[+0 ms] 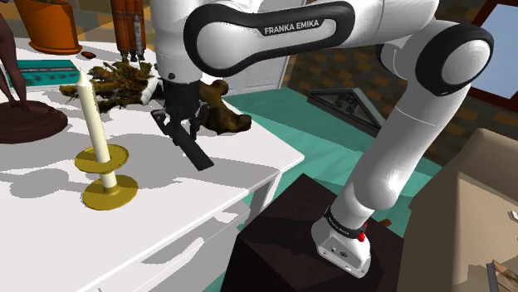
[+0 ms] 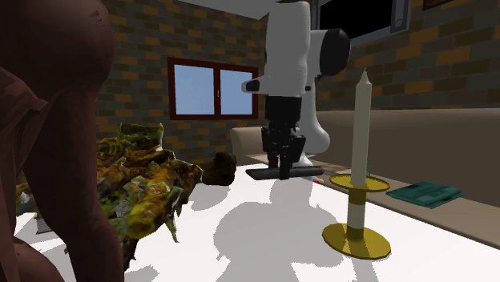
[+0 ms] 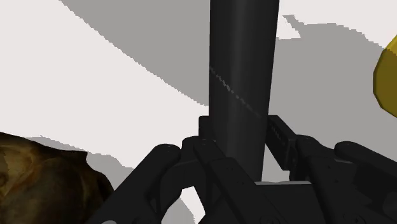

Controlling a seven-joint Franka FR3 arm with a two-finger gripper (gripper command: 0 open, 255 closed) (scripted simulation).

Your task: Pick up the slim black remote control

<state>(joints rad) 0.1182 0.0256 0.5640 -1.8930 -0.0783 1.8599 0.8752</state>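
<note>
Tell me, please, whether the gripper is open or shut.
Shut on the slim black remote: the gripper has both fingers pressed against its sides.

The remote [image 3: 243, 76] is smooth, faintly sheened black, possibly plastic; the candlestick [image 1: 120, 196] shiny gold-coloured; the bench [image 1: 224, 178] matt white.

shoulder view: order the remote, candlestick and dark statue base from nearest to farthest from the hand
1. remote: clasped in the hand.
2. candlestick: to the shoulder view's left of the hand, lower in the picture.
3. dark statue base: farther left, at the view's left edge.
</note>
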